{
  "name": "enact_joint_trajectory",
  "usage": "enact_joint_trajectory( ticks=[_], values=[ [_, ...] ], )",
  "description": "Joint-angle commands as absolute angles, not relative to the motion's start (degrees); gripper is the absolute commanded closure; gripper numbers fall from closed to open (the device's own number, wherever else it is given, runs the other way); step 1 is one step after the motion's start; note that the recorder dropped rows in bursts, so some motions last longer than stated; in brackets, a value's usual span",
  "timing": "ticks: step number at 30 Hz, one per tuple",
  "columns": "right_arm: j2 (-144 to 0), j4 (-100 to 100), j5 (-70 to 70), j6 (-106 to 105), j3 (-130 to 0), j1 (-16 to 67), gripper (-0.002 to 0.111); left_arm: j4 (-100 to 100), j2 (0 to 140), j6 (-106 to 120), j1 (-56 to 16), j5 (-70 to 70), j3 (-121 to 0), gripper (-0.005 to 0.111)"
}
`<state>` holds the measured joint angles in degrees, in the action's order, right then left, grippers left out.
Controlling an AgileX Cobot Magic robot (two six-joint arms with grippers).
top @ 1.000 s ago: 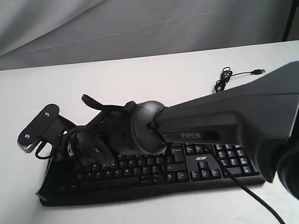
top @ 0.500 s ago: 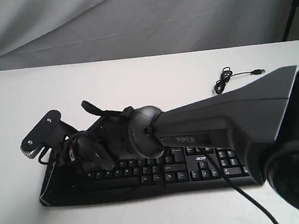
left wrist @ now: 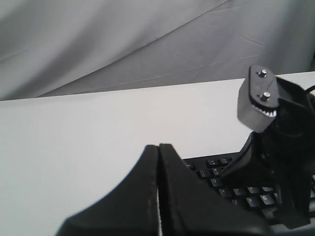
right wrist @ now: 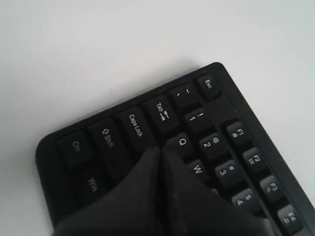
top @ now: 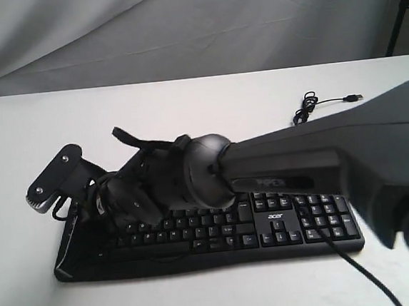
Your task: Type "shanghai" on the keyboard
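The black keyboard [top: 282, 226] lies along the front of the white table. My right arm reaches across it to its left end. My right gripper [top: 95, 209] is shut with nothing between its fingers. In the right wrist view the joined tips [right wrist: 160, 149] sit low over the keys [right wrist: 133, 128] just below Q, between Caps Lock and W; the key under them is hidden. My left gripper [left wrist: 158, 146] is shut and empty, held off the keyboard's [left wrist: 216, 172] left end. It does not show in the exterior view.
The keyboard's thin black cable with its USB plug [top: 315, 105] lies coiled at the back right of the table [top: 186, 104]. The right arm's wrist camera bracket [left wrist: 258, 98] stands beside the left gripper. A grey cloth backdrop hangs behind the table.
The right arm dipped slightly and came back up, its gripper staying shut over the keyboard's left end. The forearm now fills more of the right side of the view.
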<state>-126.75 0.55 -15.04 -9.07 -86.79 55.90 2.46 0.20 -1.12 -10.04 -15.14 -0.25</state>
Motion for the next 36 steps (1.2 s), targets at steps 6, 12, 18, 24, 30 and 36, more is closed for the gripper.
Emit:
enact_joint_trajectory(
  ticks=[6, 12, 18, 24, 30, 36],
  values=[
    [-110.7, 4.0, -3.6, -8.9, -62.6, 46.7, 0.108, 2.5, 0.0, -1.3, -10.2, -15.0, 0.0, 0.107],
    [-113.5, 5.6, 0.0, -9.0, -61.1, 45.8, 0.108, 2.5, 0.0, -1.3, -10.2, -15.0, 0.0, 0.107],
    [-113.6, 5.6, -0.5, -9.1, -61.1, 44.6, 0.108, 2.5, 0.0, -1.3, -10.2, -15.0, 0.0, 0.107],
    [-113.8, 5.6, -0.5, -9.2, -61.1, 44.6, 0.108, 2.5, 0.0, -1.3, -10.2, -15.0, 0.0, 0.107],
    [-116.0, 5.6, 0.0, -8.9, -61.1, 45.3, 0.108, 2.5, 0.0, -1.3, -10.2, -15.0, 0.0, 0.107],
    [-112.7, 5.0, -1.4, -8.9, -61.1, 45.3, 0.108, 2.5, 0.0, -1.3, -10.2, -15.0, 0.0, 0.107]
  ],
)
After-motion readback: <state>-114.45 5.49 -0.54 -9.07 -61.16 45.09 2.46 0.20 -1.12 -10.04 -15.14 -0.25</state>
